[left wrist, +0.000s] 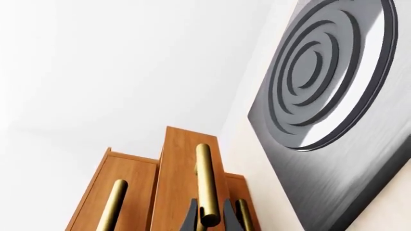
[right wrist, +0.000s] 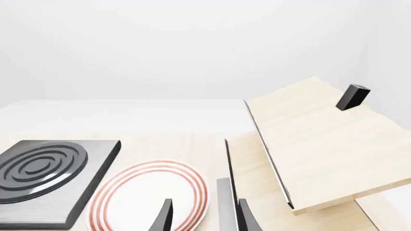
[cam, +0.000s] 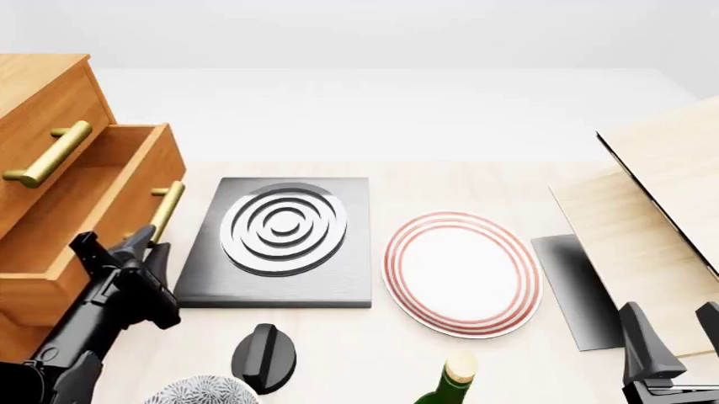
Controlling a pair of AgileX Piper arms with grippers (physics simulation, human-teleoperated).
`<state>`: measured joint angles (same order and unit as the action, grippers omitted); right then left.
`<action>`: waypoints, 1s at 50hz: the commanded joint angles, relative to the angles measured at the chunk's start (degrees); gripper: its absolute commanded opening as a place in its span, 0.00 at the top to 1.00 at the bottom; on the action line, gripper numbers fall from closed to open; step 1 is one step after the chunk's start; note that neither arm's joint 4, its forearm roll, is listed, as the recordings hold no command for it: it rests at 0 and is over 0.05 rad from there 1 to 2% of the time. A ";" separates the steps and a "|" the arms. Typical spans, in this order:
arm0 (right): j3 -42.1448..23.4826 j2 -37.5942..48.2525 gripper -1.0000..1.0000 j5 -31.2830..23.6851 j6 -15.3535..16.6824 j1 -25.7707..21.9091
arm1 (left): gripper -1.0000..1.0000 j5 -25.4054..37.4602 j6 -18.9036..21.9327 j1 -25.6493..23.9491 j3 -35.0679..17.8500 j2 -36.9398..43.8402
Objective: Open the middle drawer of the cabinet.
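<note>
Left gripper (cam: 144, 244) jaws clamp the pulled-out middle drawer (cam: 96, 210) handle (cam: 167, 211); right gripper (cam: 672, 337) jaws spread, holding nothing

The cabinet (cam: 45, 101) and right hand (cam: 674, 353) are cut by frame edges.

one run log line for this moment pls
stage: pulling | left claw: shut on middle drawer handle | drawer: partly out of cabinet | right claw: open, idle

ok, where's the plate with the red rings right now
In the front view the plate lies flat on the table right of centre, between the dark hob plate and the pale wooden box.
</note>
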<state>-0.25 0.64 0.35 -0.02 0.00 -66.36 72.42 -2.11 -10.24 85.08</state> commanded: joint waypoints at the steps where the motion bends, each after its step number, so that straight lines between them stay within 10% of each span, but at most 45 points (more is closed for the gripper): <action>1: 0.00 -0.01 0.00 0.00 0.01 0.01 | 1.00 -3.54 0.80 -1.65 0.79 -2.95; 34: 0.00 0.01 0.00 0.00 -0.01 0.00 | 1.00 -3.54 0.57 -3.94 3.37 -6.76; 41: 0.00 0.00 0.00 0.00 0.01 0.00 | 1.00 -3.54 -7.38 -8.45 7.43 -12.58; 48: 0.00 0.00 0.00 0.00 0.00 0.02 | 1.00 -3.54 -6.82 -11.88 10.23 -20.36; 49: 0.00 0.01 0.00 0.00 0.00 -0.01 | 0.00 -3.54 -6.22 -12.46 10.24 -21.16; 50: 0.00 -0.01 0.00 0.00 0.00 0.00 | 0.00 -3.53 -6.48 -13.21 10.24 -21.63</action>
<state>-0.25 0.64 0.35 -0.02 0.00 -69.25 67.49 -10.58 -2.64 70.83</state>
